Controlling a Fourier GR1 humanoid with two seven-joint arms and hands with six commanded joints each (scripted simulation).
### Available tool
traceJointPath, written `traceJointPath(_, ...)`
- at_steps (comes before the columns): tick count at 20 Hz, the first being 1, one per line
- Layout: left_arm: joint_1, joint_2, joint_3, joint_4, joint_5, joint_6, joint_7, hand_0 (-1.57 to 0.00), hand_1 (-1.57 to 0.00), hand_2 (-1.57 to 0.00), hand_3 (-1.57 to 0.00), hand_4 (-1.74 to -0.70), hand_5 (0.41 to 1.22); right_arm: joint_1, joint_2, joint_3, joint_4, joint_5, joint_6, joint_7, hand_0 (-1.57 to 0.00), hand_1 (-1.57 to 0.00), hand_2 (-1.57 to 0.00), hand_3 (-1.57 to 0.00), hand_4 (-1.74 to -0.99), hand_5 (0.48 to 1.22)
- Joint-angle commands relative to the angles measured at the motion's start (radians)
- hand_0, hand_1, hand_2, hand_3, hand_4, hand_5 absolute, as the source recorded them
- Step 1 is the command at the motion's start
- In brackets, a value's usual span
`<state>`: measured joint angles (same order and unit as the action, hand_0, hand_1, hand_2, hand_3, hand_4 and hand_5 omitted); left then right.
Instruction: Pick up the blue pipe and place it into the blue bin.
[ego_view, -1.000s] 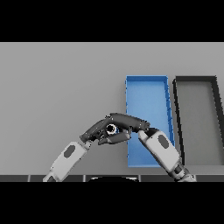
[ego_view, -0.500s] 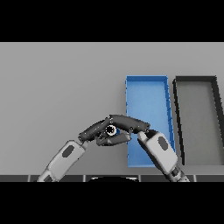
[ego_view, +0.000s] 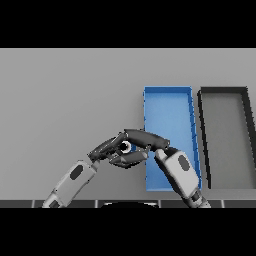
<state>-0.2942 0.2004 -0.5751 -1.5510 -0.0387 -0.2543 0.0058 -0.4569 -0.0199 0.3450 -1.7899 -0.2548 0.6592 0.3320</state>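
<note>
Change: over the last second both hands have slid a little toward the robot and slightly left, still pressed together; the pipe has not moved nearer the bin, so the carry across appears not to have begun.
Right arm: comes in from the lower edge and leans up and left across the near right corner of the blue bin.
Right hand (ego_view: 142, 137): fingers stretched long toward the left, lying over the top of the pipe; whether they actually curl round it cannot be told.
Left hand (ego_view: 112, 148): reaches in from the lower left, fingers bent and tucked under and beside the pipe, meeting the right hand.
Pipe (ego_view: 126, 147): only its pale round end shows between the two hands, just outside the bin's left wall, so most of it is hidden.
Blue bin (ego_view: 168, 91): lies just right of the hands with nothing seen inside.
Dark bin (ego_view: 223, 90): just beside the blue one, farther right.
Table (ego_view: 65, 95): grey.
</note>
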Motion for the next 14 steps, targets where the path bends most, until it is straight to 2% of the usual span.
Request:
traceJointPath(1, -0.004, -0.009, -0.004, 0.008, -0.011, 0.014, 0.011, -0.02, -0.02, -0.02, -0.02, -0.9, 0.569, -0.009, 0.003, -0.017, 0.008, -0.01, -0.003, 0.02, -1.57, -1.57, -1.57, -1.57, -1.488, 1.22)
traceJointPath(2, -0.002, 0.002, 0.003, 0.003, -0.003, 0.009, 0.018, -0.02, -0.01, -0.01, -0.01, -0.9, 0.562, 0.002, 0.0, -0.022, -0.012, -0.034, -0.002, 0.03, -1.57, -1.57, -1.57, -1.57, -1.489, 1.22)
traceJointPath(4, -0.002, -0.012, -0.003, 0.021, -0.007, 0.012, 0.044, -0.01, -0.01, -0.01, -0.01, -0.9, 0.548, -0.018, 0.02, -0.033, -0.023, -0.129, -0.037, 0.116, -1.57, -1.57, -1.57, -1.57, -1.491, 1.221)
traceJointPath(5, -0.002, -0.009, -0.001, 0.02, 0.0, 0.006, 0.044, -0.01, -0.01, -0.01, -0.01, -0.91, 0.541, -0.034, 0.009, -0.054, -0.033, -0.174, -0.053, 0.139, -1.57, -1.57, -1.57, -1.57, -1.541, 1.221)
traceJointPath(6, 0.002, -0.004, 0.002, 0.017, 0.007, 0.001, 0.047, -0.01, -0.01, 0.0, -0.01, -0.91, 0.534, -0.061, -0.001, -0.069, -0.04, -0.237, -0.081, 0.186, -1.57, -1.57, -1.57, -1.57, -1.581, 1.221)
traceJointPath(8, 0.009, -0.007, -0.001, 0.021, 0.004, 0.002, 0.05, 0.0, 0.0, 0.0, 0.0, -0.91, 0.514, -0.13, -0.025, -0.106, -0.051, -0.366, -0.16, 0.256, -1.57, -1.57, -1.57, -1.57, -1.639, 1.221)
traceJointPath(9, 0.004, -0.013, -0.003, 0.021, 0.004, 0.003, 0.056, 0.0, 0.0, 0.0, 0.0, -0.92, 0.507, -0.152, -0.05, -0.112, -0.056, -0.415, -0.202, 0.275, -1.57, -1.57, -1.57, -1.57, -1.659, 1.221)
traceJointPath(10, 0.011, -0.011, -0.005, 0.018, 0.007, -0.001, 0.056, 0.0, 0.0, 0.0, 0.0, -0.92, 0.504, -0.191, -0.107, -0.108, -0.059, -0.49, -0.283, 0.276, -1.57, -1.57, -1.57, -1.57, -1.675, 1.194)
traceJointPath(12, 0.022, -0.007, -0.011, 0.006, 0.007, -0.004, 0.052, 0.0, 0.0, 0.0, 0.0, -0.92, 0.503, -0.276, -0.152, -0.14, -0.059, -0.594, -0.367, 0.278, -1.57, -1.57, -1.57, -1.57, -1.699, 1.154)
traceJointPath(13, 0.016, -0.015, -0.016, 0.003, 0.004, 0.0, 0.077, 0.0, 0.0, 0.0, 0.0, -0.92, 0.503, -0.34, -0.188, -0.177, -0.048, -0.655, -0.412, 0.274, -1.57, -1.57, -1.57, -1.57, -1.707, 1.141)
traceJointPath(14, 0.008, -0.009, -0.008, -0.004, 0.011, -0.003, 0.081, 0.0, 0.0, 0.0, 0.0, -0.92, 0.503, -0.409, -0.213, -0.206, -0.018, -0.65, -0.42, 0.233, -1.57, -1.57, -1.57, -1.57, -1.714, 1.134)
